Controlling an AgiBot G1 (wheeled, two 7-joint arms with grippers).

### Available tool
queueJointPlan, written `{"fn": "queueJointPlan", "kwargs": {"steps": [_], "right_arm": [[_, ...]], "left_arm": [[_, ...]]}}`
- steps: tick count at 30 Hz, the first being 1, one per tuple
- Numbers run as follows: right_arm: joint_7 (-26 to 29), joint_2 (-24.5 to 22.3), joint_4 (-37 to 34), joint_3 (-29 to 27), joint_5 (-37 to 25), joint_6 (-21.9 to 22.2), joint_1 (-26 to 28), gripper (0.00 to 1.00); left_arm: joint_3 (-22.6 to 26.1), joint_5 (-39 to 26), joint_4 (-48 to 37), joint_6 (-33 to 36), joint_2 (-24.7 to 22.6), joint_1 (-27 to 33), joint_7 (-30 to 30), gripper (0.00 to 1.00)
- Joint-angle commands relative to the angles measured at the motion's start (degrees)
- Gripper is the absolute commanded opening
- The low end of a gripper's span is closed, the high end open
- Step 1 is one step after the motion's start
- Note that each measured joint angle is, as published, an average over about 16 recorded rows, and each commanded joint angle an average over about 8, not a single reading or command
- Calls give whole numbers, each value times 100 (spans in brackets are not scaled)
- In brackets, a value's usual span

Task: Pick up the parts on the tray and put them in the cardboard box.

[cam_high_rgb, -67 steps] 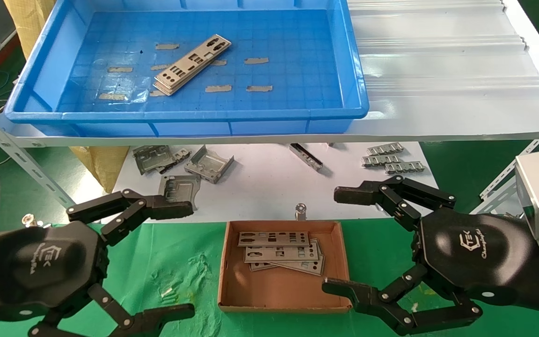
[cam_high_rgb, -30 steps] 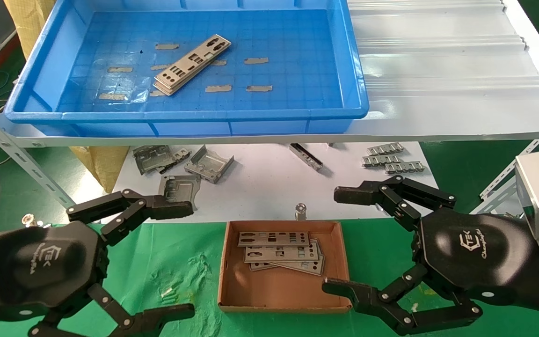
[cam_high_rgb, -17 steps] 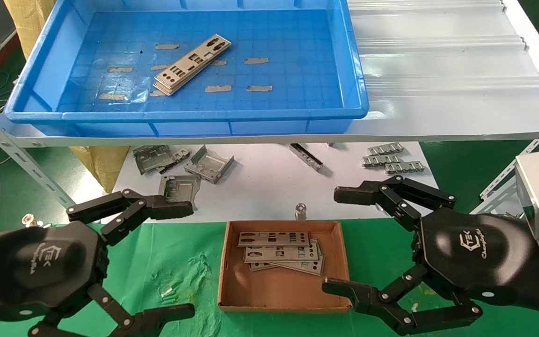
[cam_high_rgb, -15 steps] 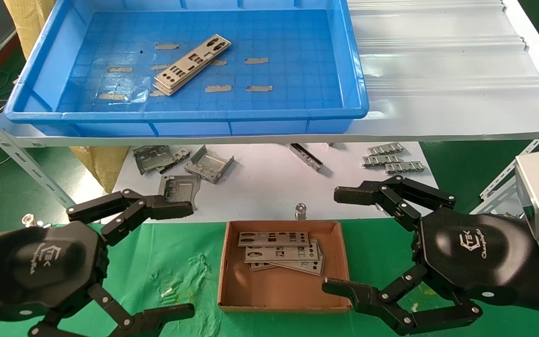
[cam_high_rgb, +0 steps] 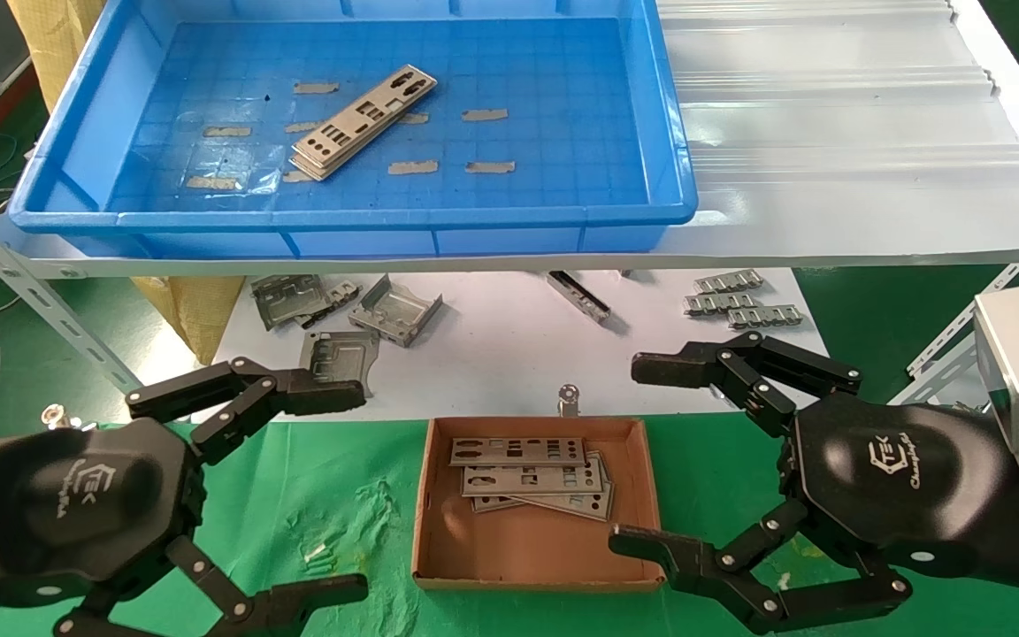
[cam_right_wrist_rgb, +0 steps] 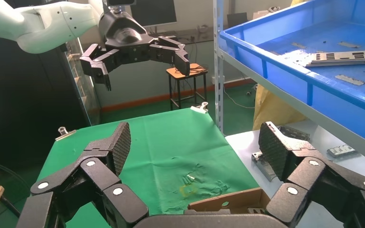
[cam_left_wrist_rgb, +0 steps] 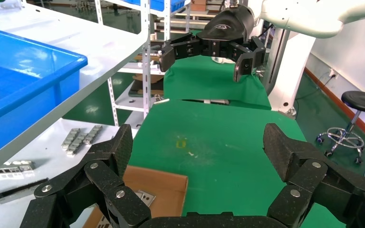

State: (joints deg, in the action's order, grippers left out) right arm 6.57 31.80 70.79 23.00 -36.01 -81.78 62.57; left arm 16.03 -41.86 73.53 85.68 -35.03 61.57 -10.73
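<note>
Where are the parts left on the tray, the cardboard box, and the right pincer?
parts (cam_high_rgb: 363, 122): head view, top plate's middle.
cardboard box (cam_high_rgb: 534, 557): head view, bare floor.
right pincer (cam_high_rgb: 644, 456): head view, midway between open fingertips.

Two matte-black hexagonal gripper bodies with white logos, silver-screwed linkage fingers (cam_high_rgb: 315, 396), white arm casings (cam_right_wrist_rgb: 38, 26).

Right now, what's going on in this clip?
Nothing is being handled. The left pincer and right pincer both hang open and empty over the green mat, one on each side of the cardboard box. The box holds a few parts in a loose overlapping pile. A small stack of parts lies diagonally in the blue tray on the shelf above, waiting to be picked up.
</note>
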Motion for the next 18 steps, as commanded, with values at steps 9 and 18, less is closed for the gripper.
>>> {"fn": "queueJointPlan", "kwargs": {"steps": [9,18], "right_arm": [[0,0,0,0,0,0,0,100],[0,0,0,0,0,0,0,100]], "left_arm": [[0,0,0,0,0,0,0,100],[0,0,0,0,0,0,0,100]]}}
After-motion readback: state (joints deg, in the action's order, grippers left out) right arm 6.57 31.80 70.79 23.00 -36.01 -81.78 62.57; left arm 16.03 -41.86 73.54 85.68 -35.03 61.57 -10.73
